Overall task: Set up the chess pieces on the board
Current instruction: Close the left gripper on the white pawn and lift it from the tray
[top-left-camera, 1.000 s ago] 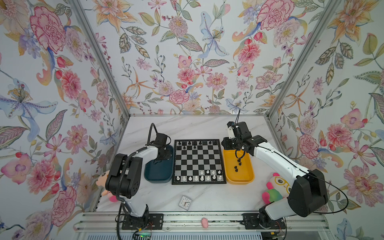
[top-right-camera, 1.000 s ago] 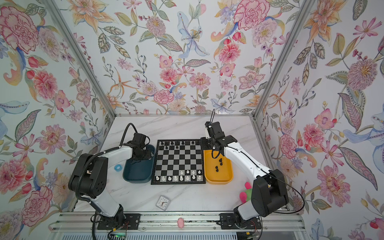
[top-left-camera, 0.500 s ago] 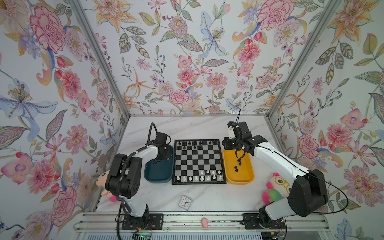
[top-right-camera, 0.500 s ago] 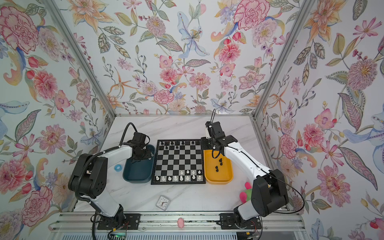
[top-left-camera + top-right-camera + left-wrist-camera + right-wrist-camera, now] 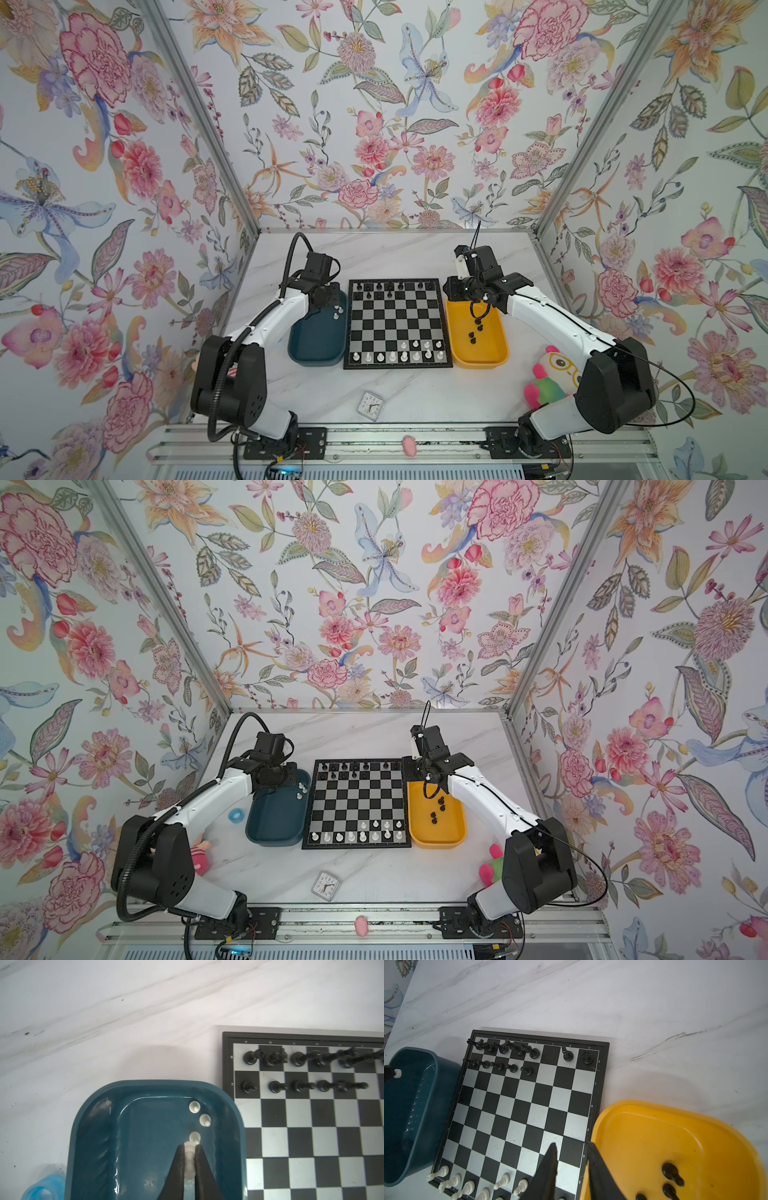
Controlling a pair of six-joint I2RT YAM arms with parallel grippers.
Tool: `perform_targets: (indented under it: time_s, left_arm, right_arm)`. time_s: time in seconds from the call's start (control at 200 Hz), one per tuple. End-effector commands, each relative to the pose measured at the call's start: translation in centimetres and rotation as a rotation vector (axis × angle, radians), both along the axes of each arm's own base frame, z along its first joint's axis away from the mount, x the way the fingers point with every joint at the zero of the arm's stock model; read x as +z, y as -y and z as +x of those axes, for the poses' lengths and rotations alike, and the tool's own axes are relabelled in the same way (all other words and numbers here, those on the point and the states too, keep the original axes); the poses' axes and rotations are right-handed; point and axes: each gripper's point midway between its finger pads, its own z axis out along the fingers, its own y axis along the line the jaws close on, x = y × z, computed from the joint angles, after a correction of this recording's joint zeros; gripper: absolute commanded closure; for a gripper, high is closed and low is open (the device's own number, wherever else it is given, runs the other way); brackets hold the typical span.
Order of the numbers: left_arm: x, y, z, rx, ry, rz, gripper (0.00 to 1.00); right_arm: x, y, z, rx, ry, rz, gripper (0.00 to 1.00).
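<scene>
In both top views the black-and-silver board (image 5: 397, 328) sat mid-frame, black pieces (image 5: 379, 286) on its upper rows, white pieces (image 5: 392, 356) on its lower. Left wrist: left gripper (image 5: 190, 1147) clamped a white piece (image 5: 189, 1164) above the teal tray (image 5: 145, 1147); three more inside. Right wrist: right gripper (image 5: 572, 1144) gaped empty beside the yellow tray (image 5: 654, 1136), black pieces in it.

Floral-papered walls (image 5: 374, 124) enclose a white marble tabletop (image 5: 395, 253) in even light.
</scene>
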Motion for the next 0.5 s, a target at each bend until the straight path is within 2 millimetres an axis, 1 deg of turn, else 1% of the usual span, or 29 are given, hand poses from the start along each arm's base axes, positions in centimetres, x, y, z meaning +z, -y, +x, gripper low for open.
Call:
perform_targets:
  time_s: [0.0,0.09,0.21,0.355,0.495]
  left_arm:
    - [2.0,0.9,-0.9,-0.038,0.016,0.024,0.92]
    - [2.8,2.1,-1.5,-0.070,0.030,0.019,0.92]
    - [3.5,4.4,-2.1,-0.127,0.044,0.006,0.92]
    - [3.2,7.3,-3.0,-0.202,0.032,0.008,0.92]
    - [2.2,10.3,-4.0,-0.282,0.009,0.017,0.92]
  right_arm:
    - [0.6,-0.1,-0.2,-0.002,0.012,0.033,0.72]
    - [0.6,-0.1,-0.3,-0.002,0.014,0.036,0.72]
    - [0.7,-0.1,-0.5,-0.001,0.017,0.043,0.72]
    - [0.8,-0.2,-0.8,0.001,0.022,0.048,0.72]
    - [0.9,-0.3,-1.1,0.007,0.025,0.047,0.72]
